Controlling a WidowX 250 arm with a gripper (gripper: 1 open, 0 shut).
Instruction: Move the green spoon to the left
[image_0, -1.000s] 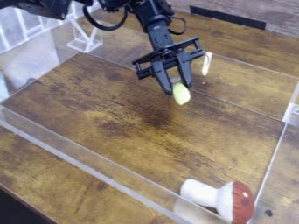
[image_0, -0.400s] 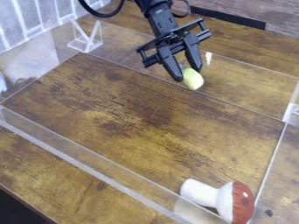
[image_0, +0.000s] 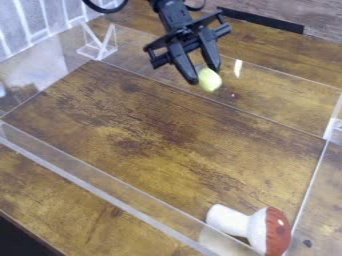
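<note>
Up near the back of the wooden counter (image_0: 160, 130), the gripper (image_0: 195, 62) has its fingers clamped on the green spoon (image_0: 210, 79), holding it clear above the surface with its yellow-green end hanging below them. Well apart, a red-capped toy mushroom (image_0: 251, 226) lies by the front right corner.

Single view: one fixed camera, raised, set off the bench's (image_0: 160, 130) near edge, facing down and across toward the far edge. Medium range. My arm enters at the far edge. No second view.
</note>
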